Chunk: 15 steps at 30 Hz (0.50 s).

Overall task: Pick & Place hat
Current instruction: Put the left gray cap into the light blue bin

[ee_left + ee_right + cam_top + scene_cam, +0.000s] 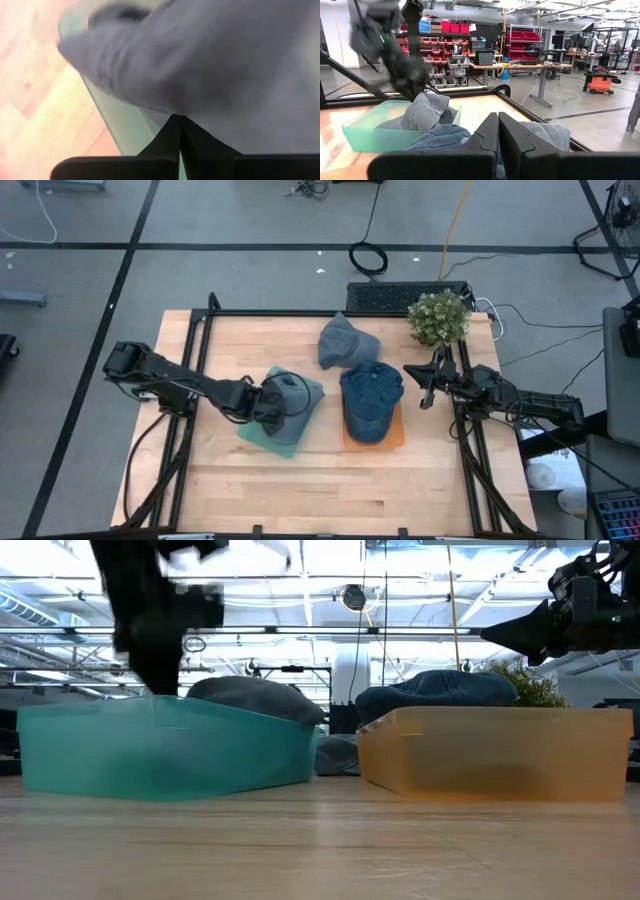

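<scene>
A grey hat (pixel 292 393) lies in the teal bin (pixel 262 435) at the table's middle left; its crown shows over the bin's rim in the low view (pixel 255 695). My left gripper (pixel 268 402) is over this bin, fingers shut at the hat. A blue denim hat (pixel 370 398) sits in the orange bin (pixel 392 438). A second grey hat (pixel 345 342) lies on the table behind both bins. My right gripper (pixel 425 388) hangs shut and empty to the right of the orange bin. My left gripper (pixel 178 130) is shut and empty at the grey hat, coming slantwise from above and from the table's left. In the right wrist view the cloth rises in a peak (pixel 426 107) toward the fingers, the rest lying in the bin.
A potted plant (pixel 438 317) stands at the far right of the table, just behind my right gripper. Black frame rails (pixel 200 350) run along the table's left and right sides. Bare wood (pixel 320 490) lies in front of the bins.
</scene>
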### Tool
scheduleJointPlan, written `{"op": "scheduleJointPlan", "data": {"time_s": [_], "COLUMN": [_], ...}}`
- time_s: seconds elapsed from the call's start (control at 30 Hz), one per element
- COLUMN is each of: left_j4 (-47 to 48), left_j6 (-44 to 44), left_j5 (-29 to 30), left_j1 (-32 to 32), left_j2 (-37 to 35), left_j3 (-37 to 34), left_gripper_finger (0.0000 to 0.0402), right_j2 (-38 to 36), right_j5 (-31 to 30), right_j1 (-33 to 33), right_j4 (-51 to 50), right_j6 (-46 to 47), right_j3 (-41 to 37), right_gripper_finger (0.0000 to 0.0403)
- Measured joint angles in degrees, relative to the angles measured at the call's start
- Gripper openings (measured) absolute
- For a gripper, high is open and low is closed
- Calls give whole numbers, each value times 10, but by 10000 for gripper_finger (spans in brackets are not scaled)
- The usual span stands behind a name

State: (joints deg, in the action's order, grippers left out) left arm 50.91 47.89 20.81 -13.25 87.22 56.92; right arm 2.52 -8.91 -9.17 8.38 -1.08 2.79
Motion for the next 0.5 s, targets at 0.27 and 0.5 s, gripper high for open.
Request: {"op": "scheduleJointPlan", "data": {"time_s": [0.27, 0.5], "left_j4": [-114, -219], "left_j6": [-254, -554], "left_j5": [59, -74], "left_j1": [-39, -2], "left_j2": [-20, 50], "left_j3": [115, 125], "left_gripper_finger": [2, 1], "right_j2": [0, 0], "right_j5": [0, 0], "right_j1": [0, 0], "right_j4": [4, 0], "right_j6": [0, 0], "right_j3": [0, 0], "right_gripper_finger": [0, 0]}}
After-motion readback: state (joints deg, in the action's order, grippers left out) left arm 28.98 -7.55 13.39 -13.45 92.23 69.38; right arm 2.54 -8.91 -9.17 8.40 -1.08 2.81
